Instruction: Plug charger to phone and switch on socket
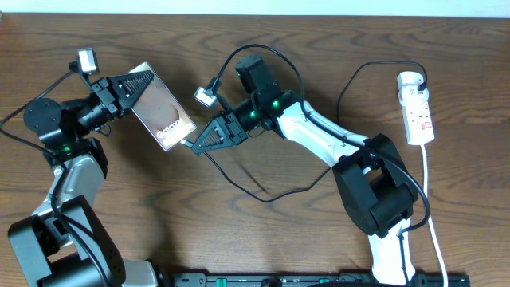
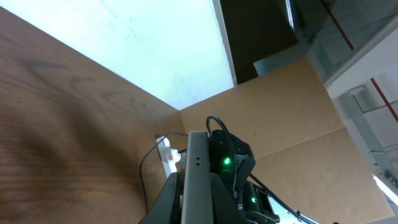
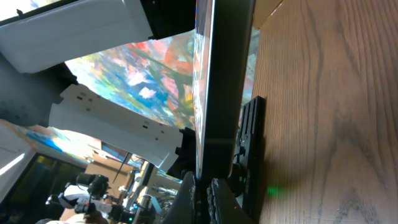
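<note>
Overhead: I count one phone (image 1: 163, 112), one charger (image 1: 239, 182) and one socket (image 1: 417, 108). The left gripper (image 1: 143, 82) is clamped on the phone's upper end. The right gripper (image 1: 194, 146) sits at the phone's lower end, jaws pinched narrow on the charger's tip. The socket lies well right of the phone.
Left wrist: one phone, edge-on between the jaws, with one socket beyond it.
Right wrist: one phone, edge-on.

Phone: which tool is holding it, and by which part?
The left tool grips the phone by its upper-left short end; the right tool pinches the charger tip at the opposite end.
</note>
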Action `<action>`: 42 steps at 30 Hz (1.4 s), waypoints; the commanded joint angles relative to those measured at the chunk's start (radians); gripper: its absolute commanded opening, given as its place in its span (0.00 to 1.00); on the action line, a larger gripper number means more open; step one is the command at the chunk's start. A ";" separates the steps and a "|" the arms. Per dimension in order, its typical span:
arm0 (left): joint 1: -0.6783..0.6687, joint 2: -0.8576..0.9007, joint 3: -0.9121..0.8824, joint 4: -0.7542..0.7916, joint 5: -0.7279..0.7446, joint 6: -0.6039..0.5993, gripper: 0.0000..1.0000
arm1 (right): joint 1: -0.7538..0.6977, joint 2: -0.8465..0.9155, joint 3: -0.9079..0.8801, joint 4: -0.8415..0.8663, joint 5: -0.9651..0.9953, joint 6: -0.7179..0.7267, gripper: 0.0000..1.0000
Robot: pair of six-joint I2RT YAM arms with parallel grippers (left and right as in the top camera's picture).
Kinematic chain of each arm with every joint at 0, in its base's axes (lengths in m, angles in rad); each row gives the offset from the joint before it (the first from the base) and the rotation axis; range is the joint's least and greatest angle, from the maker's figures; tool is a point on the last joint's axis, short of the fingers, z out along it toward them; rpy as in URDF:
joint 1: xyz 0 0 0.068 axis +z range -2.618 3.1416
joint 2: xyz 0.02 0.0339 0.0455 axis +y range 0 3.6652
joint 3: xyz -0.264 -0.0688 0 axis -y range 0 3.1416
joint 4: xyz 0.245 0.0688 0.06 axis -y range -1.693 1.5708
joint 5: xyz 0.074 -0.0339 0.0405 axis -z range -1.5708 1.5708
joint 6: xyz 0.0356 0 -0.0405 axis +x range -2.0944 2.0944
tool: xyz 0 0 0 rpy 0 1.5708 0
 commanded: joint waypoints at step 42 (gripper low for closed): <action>-0.066 -0.014 0.010 -0.109 -0.247 0.058 0.07 | -0.068 -0.004 0.012 0.209 0.002 0.204 0.01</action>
